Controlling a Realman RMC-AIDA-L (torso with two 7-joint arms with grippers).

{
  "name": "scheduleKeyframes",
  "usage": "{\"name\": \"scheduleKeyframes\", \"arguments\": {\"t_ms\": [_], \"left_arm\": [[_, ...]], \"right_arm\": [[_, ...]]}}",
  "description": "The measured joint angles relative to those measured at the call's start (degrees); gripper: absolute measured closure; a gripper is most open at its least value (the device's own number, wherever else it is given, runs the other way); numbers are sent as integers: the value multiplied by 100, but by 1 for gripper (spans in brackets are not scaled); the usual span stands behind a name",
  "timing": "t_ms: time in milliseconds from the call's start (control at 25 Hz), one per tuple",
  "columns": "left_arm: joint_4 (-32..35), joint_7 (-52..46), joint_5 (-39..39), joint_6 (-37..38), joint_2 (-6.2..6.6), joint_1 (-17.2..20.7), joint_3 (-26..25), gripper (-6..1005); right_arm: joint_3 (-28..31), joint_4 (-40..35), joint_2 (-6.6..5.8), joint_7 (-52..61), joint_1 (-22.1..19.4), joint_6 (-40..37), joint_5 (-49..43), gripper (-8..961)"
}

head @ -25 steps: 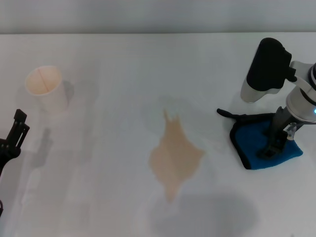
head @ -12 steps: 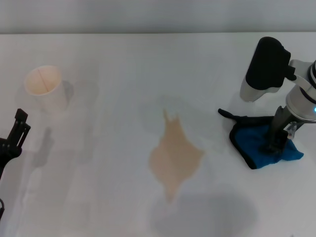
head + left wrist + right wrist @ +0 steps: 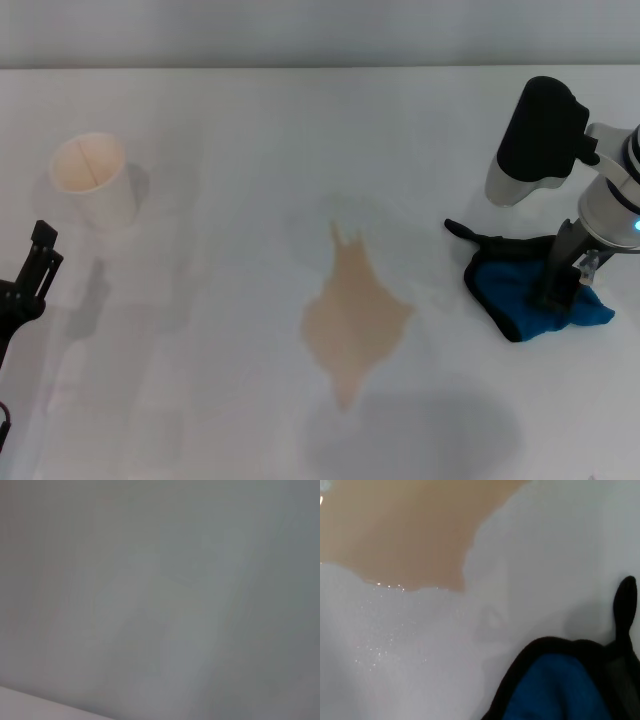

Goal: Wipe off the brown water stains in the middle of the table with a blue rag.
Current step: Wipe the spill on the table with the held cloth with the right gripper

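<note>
The brown water stain (image 3: 355,320) is a pale tan diamond-shaped patch in the middle of the white table (image 3: 250,150). It also fills one corner of the right wrist view (image 3: 410,530). The blue rag (image 3: 505,285) lies bunched up to the right of the stain, with its black loop (image 3: 458,228) pointing toward the stain. The rag's black-edged corner shows in the right wrist view (image 3: 555,690). My right gripper (image 3: 553,292) stands down on the rag's middle, shut on its cloth. My left gripper (image 3: 32,268) is parked at the table's left edge, away from both.
A cream paper cup (image 3: 95,180) stands upright at the far left of the table. Grey shadows lie below the stain near the front. The left wrist view shows only blurred pale surface.
My right gripper's fingers have drawn together on the rag. The cloth has bunched up and pulled in from a flatter spread. The left arm, cup and stain have not moved.
</note>
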Motion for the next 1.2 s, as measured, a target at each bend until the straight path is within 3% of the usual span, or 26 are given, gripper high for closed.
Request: {"name": "scheduleKeyframes", "arguments": {"t_ms": [600, 960, 1200], "left_arm": [[-2, 1, 0, 82, 0, -3, 8, 165], [-2, 0, 0, 84, 0, 23, 8, 165], [-2, 0, 0, 90, 0, 36, 8, 165]], "right_arm": [[-142, 94, -1, 80, 48, -53, 230, 843], [-1120, 58, 2, 67, 137, 154, 1529, 848], [-2075, 8, -5, 63, 244, 444, 2432, 852]]}}
